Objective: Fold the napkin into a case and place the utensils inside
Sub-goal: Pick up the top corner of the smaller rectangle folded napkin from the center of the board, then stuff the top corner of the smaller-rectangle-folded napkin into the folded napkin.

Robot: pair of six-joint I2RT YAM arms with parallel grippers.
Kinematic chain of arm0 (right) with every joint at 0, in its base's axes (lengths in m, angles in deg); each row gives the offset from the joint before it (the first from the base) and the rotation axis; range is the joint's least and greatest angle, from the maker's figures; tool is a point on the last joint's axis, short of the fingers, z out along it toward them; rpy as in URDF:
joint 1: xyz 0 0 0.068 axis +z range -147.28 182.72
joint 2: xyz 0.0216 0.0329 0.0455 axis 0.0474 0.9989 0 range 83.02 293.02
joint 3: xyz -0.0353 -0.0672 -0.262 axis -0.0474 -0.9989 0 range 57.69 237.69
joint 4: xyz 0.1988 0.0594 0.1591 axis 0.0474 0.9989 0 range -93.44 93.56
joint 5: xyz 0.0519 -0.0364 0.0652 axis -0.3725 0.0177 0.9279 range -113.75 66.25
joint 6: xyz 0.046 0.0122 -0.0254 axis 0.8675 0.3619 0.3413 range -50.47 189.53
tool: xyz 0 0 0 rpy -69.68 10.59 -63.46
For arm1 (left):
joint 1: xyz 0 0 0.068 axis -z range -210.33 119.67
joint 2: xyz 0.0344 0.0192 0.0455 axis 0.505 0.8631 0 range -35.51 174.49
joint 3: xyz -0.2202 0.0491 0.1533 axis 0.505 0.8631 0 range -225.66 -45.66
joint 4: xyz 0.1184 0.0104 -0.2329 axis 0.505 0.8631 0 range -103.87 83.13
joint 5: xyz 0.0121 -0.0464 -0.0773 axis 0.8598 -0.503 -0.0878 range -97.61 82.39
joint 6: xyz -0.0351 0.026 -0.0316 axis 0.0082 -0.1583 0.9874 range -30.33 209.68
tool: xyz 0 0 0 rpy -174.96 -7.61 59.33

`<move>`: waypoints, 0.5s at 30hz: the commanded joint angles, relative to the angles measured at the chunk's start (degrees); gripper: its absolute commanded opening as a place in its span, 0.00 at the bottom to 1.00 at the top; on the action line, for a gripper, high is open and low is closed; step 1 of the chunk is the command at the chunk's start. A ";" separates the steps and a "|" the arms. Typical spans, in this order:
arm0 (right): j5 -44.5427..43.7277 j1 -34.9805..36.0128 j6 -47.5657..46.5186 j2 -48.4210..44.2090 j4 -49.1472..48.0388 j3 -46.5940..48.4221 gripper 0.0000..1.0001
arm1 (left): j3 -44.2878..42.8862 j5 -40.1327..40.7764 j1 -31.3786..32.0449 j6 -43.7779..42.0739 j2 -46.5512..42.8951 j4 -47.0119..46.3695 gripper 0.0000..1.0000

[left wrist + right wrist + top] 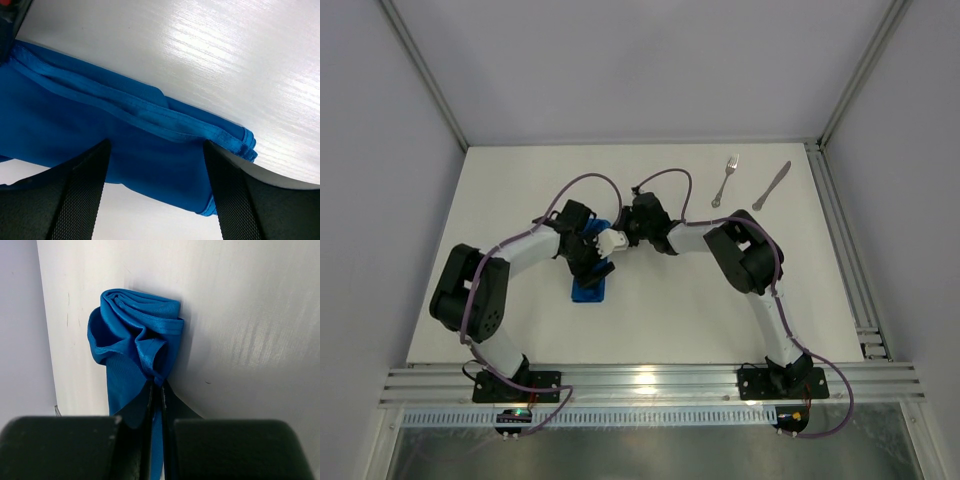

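Observation:
The napkin (588, 290) is a bright blue cloth folded into a narrow strip left of the table's middle. My left gripper (594, 260) is open over its near half. In the left wrist view the folded cloth (100, 130) lies between and beneath the two spread fingers (80, 200). My right gripper (616, 240) reaches in from the right and is shut on a layer at the strip's far end. In the right wrist view the jaws pinch a bunched blue fold (135, 325), lifting it open. The fork (725, 180) and knife (772, 185) lie at the far right, apart from both grippers.
Both arms crowd together over the strip, with purple cables looping above them. A metal rail (640, 380) runs along the near edge, and frame posts stand at the back corners.

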State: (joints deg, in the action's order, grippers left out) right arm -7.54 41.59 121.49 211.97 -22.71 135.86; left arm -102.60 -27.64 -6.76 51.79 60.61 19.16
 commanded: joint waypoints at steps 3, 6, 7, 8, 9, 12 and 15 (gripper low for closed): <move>-1.09 0.06 -0.20 -0.01 1.86 -0.83 0.04 | 1.31 3.42 1.39 0.89 4.08 -1.48 0.70; -1.09 0.06 -0.20 -0.10 1.95 -0.91 0.04 | 1.49 4.91 1.39 1.85 4.08 -2.45 0.56; -1.00 0.06 -0.28 -0.10 2.04 -0.83 0.04 | 1.40 4.91 1.39 2.11 3.64 -2.19 0.51; -1.00 0.06 -0.37 -0.27 2.21 -0.83 0.04 | 1.31 4.91 1.39 2.12 3.20 -1.93 0.47; -1.09 -0.02 -0.55 -0.36 2.30 -0.83 0.04 | 1.49 4.91 1.39 2.03 2.68 -1.75 0.37; -1.18 -0.02 -0.72 -0.62 2.57 -0.83 0.04 | 1.84 5.26 1.39 1.94 0.48 -2.10 0.14; -1.18 -0.02 -0.72 -0.71 2.57 -1.00 0.04 | 1.75 3.61 1.30 1.94 0.39 -1.75 0.00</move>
State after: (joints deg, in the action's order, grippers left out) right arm -7.52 41.48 121.95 211.97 -22.71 135.82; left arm -102.47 -22.97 -5.62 53.27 61.07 15.64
